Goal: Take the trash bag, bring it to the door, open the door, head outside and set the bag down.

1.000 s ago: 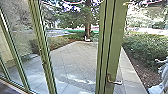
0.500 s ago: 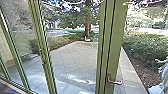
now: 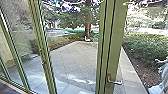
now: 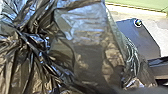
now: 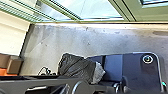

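The green-framed glass door (image 3: 106, 50) stands ahead in the head view, with its lever handle (image 3: 114, 80) low on the right-hand frame member. Whether the door is ajar, I cannot tell. Close to the left wrist camera is the black trash bag (image 4: 87, 57), crumpled and gathered into tight folds. My left gripper (image 4: 135, 89), a dark blurred edge in that view, is shut on the bag. From the right wrist, the bag (image 5: 75, 67) appears beside the robot's dark base. The dark blur of my right gripper (image 5: 125, 90) lies away from the door handle.
Beyond the glass lie a paved yard (image 3: 75, 60), hedges (image 3: 145, 47) and a tree trunk (image 3: 87, 25). A pale shape (image 3: 161, 77) at the right edge is unclear. Indoors, a brown box (image 5: 15, 65) stands by the wall, and grey floor (image 5: 75, 40) runs up to the glass front.
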